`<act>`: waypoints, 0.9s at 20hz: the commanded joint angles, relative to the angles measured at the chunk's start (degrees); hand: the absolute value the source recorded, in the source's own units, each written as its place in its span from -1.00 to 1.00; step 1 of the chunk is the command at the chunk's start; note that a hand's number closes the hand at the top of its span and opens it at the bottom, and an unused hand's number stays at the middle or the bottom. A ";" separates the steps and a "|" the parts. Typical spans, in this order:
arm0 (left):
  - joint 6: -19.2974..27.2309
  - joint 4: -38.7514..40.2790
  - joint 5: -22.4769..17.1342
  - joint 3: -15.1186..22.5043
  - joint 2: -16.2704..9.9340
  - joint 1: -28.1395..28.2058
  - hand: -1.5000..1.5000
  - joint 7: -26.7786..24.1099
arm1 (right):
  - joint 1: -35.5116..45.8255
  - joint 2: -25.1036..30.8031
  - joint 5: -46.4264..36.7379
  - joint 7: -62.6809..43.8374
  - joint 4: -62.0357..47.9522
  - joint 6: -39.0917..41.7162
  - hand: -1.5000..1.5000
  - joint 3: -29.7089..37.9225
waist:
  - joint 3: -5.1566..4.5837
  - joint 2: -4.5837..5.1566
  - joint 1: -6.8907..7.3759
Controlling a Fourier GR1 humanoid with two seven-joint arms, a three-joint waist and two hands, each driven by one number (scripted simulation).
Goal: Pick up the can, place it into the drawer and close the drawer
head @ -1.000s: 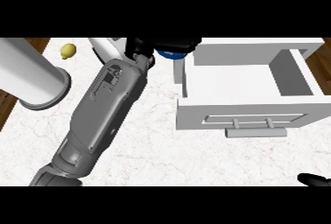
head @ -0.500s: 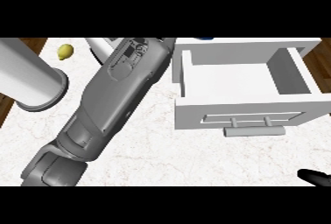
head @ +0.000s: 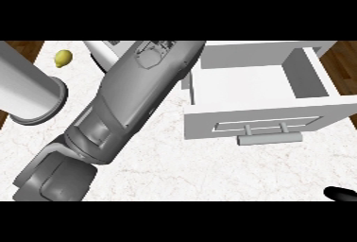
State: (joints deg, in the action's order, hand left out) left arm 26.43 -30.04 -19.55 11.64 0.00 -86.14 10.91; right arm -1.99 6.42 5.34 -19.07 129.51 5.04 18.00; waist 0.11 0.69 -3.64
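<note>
One head view only, and it looked steeply down on the white marbled counter top (head: 209,175); the grey left forearm (head: 125,108) loomed close beneath the lens; the open white drawer (head: 258,101) sat upper right; nothing shared between views.

A white marbled counter (head: 209,175) carries everything here, with brown wood floor showing past its far left and far right corners. At the far left a small yellow lemon (head: 63,57) lies on the top. Just nearer, at the left edge, a large white cylinder (head: 28,92) stands on a round base. On the right sits a white drawer (head: 261,106), pulled open, its handle facing near.
</note>
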 commanded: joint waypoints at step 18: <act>9.07 14.31 -6.95 4.08 0.00 -7.16 -1.00 -8.37 | 6.35 6.05 -3.11 -2.41 0.37 0.95 -1.00 -0.67 | 0.01 0.79 -1.83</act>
State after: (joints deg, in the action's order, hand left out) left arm 35.17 -17.80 -26.01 16.52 0.00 -92.55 4.51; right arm 4.34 11.07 3.86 -20.79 127.41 5.51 17.88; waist 0.19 1.54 -5.74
